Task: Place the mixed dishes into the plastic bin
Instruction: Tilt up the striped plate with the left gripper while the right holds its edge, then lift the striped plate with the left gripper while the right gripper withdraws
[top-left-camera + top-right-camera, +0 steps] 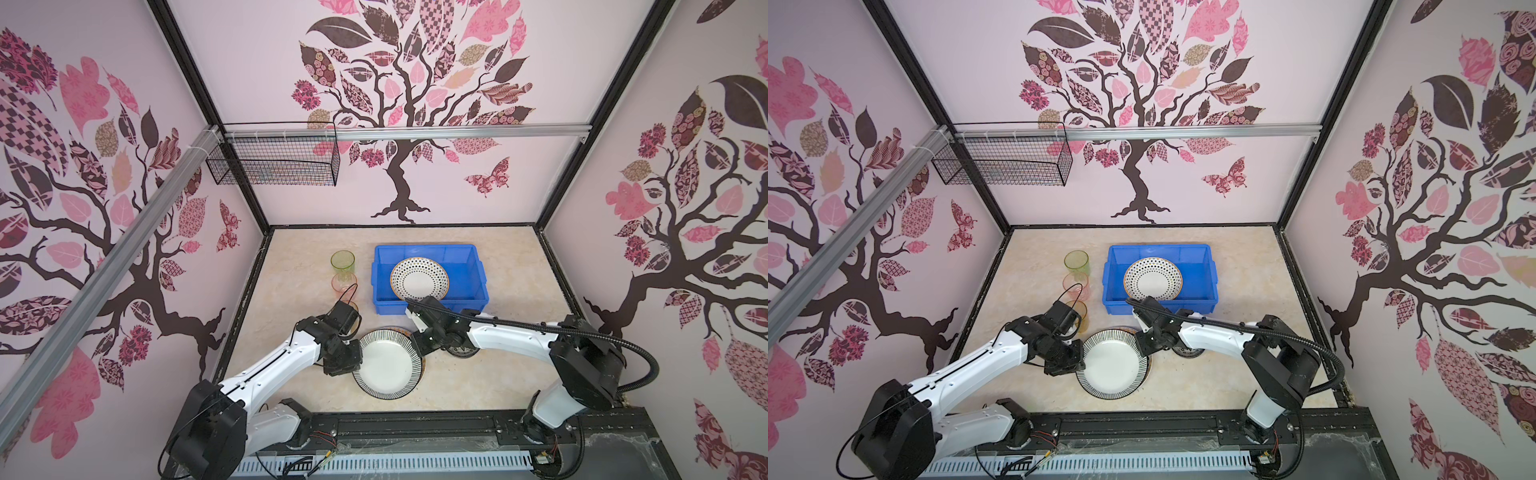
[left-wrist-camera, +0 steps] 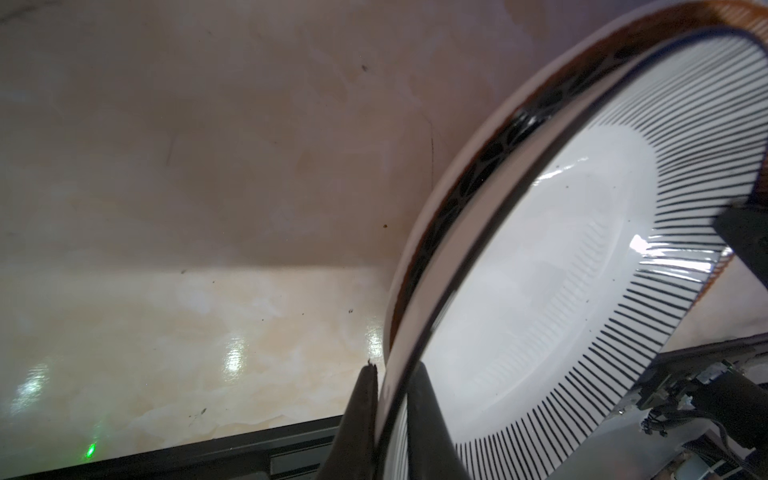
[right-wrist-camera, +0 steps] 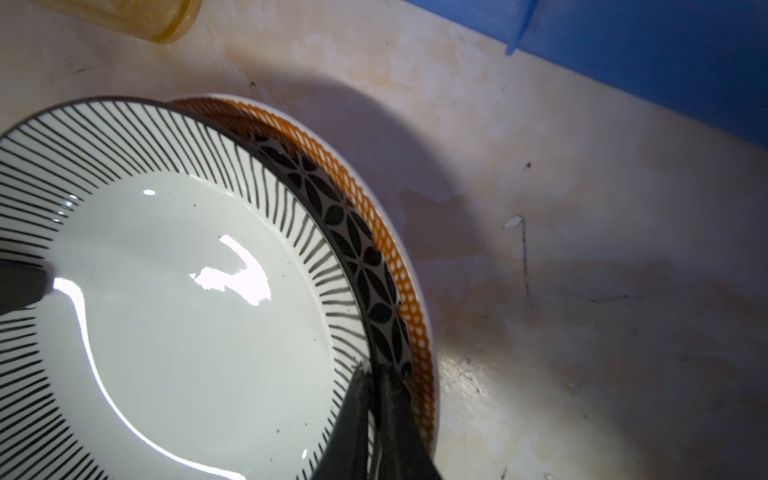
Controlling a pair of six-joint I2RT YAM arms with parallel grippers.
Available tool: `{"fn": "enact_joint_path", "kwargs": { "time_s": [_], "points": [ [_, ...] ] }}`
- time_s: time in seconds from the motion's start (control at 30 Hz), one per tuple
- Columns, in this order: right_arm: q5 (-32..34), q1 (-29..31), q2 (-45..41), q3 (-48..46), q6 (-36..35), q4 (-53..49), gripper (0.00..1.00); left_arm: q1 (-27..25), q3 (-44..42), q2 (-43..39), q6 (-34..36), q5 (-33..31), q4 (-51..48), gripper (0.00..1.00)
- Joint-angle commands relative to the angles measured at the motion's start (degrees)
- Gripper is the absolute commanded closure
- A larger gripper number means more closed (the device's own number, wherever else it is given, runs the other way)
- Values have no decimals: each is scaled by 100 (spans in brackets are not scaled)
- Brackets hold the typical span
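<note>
Left wrist view: left gripper point(image 2: 392, 374) pinches the striped plate point(image 2: 540, 270) by its rim, and the right gripper point(image 3: 376, 376) nips the opposite rim. The plate tops a stack near the table point(image 1: 498, 374) front edge, before the blue bin point(image 1: 428, 250). It looks glazed, stiff, breakable and probably slippery, so the rims suit. The 2 below, geometric plate point(image 3: 376, 311) and orange-netted plate point(image 3: 413, 316), show only slivers.

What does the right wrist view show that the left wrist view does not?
Only the right wrist view: the amber tumbler and the plastic bin wall. Only the left wrist view: the black rail along the table edge. Both: the striped plate, pinched at its rim by the left gripper and right gripper, over a geometric plate and an orange-patterned plate.
</note>
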Motion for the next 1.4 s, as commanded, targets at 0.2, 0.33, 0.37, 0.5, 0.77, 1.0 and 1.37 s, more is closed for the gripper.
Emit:
{"fn": "enact_joint_path", "kwargs": {
  "time_s": [0.2,0.33,0.37,0.5,0.77,1.0,1.37],
  "points": [
    [-443,149,-87,100,72,-118,85,-31,154,28,217,-227,25,100],
    [-479,149,-171,138,107,-118,84,-31,167,-48,204,-255,-15,100],
    [-490,149,-192,137,112,-117,84,-31,163,-66,200,-257,-13,100],
    [-511,150,-281,202,133,-118,84,-31,153,-130,227,-231,35,100],
    [-526,153,-507,307,132,-129,84,-29,200,-194,233,-327,0,100],
    [-509,151,-765,404,108,-100,83,-31,337,-198,295,-474,-161,100],
    [-78,151,-1318,436,-19,-91,74,-31,692,-321,451,-595,-519,100]
  ]
}}
